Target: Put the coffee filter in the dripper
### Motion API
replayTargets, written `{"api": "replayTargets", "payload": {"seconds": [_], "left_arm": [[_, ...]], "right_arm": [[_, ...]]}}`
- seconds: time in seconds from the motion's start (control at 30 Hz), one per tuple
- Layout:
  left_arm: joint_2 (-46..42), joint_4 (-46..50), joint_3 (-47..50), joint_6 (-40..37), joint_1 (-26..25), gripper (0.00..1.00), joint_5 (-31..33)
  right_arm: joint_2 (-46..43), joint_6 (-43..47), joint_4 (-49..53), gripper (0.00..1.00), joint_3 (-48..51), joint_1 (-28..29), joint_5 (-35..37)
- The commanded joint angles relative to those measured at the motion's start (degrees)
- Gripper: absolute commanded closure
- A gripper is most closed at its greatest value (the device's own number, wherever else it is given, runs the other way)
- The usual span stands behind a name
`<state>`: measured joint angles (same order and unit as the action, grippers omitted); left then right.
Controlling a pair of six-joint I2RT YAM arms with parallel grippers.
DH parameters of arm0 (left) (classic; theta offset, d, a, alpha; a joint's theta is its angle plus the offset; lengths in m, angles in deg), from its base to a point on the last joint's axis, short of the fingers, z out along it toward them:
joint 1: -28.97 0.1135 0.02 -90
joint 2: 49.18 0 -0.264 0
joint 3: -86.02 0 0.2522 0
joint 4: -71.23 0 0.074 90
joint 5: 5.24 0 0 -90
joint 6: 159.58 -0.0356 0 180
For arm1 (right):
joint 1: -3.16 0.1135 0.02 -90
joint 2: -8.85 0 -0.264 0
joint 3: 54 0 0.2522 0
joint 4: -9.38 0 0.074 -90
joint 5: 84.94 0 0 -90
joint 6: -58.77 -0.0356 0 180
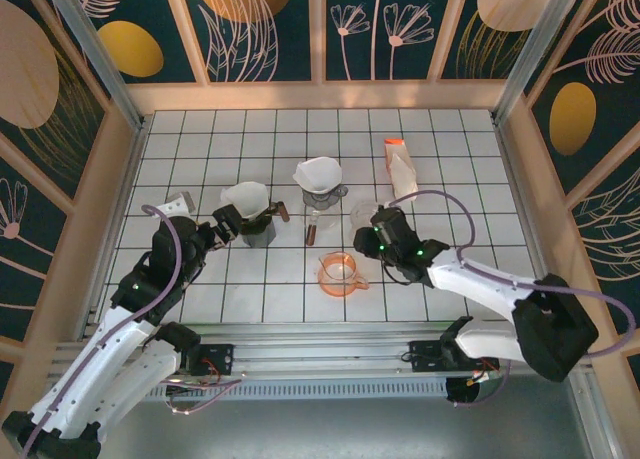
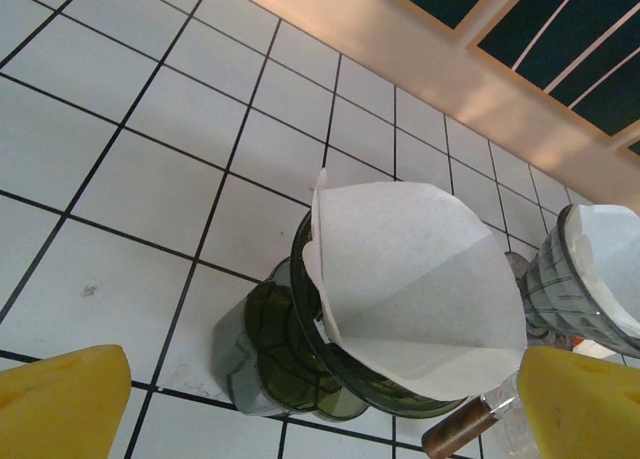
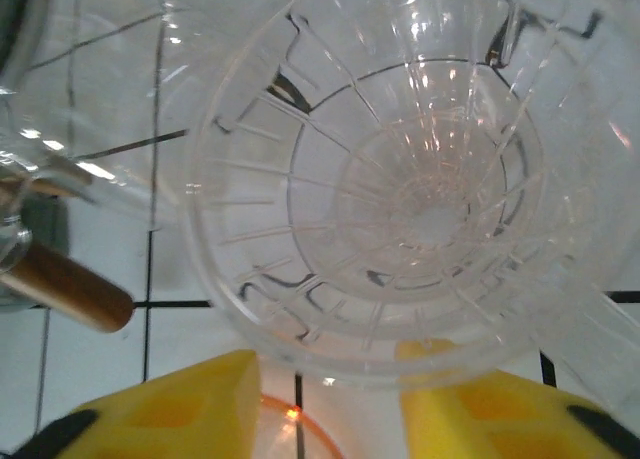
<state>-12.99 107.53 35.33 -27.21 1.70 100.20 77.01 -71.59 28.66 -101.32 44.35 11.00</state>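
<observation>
Filter (image 2: 420, 279) is sitting skewed in dark dripper (image 2: 300, 354); left hand (image 1: 228, 224), wide apart, is hovering beside: seat it flush. Right hand (image 1: 374, 225): partly open by clear dripper.

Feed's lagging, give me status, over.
Left fingers open, flanking dark dripper. Filter sitting in it. Right fingers apart by clear dripper. Nothing in the way.
</observation>
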Motion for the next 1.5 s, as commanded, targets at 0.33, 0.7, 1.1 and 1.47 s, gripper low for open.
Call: {"api": "replayTargets", "payload": {"seconds": [0.33,0.7,1.1,1.47], "left_arm": [[1.64,-2.64,1.13,1.4,0.37,0.01,-0.1],[2.23,-2.77,1.51,1.5,0.42,0.01,-0.22],[1.73,-2.75,2.11,1.54,0.4,0.01,0.15],[2.12,-3.65,2.81,1.5,0.46,0.01,-0.34]], "right_arm": [[-5.4,12.52,10.93,0.46,-1.69,-8.36,0.18],[-10.47,10.78,-8.02,0.35,7.47,-19.79,-13.29],[-4.97,10.1,-12.75,0.46,8.61,-16.24,-17.78],[-7.48,9.57,-5.07,0.41,8.76,-10.16,-6.05]]}}
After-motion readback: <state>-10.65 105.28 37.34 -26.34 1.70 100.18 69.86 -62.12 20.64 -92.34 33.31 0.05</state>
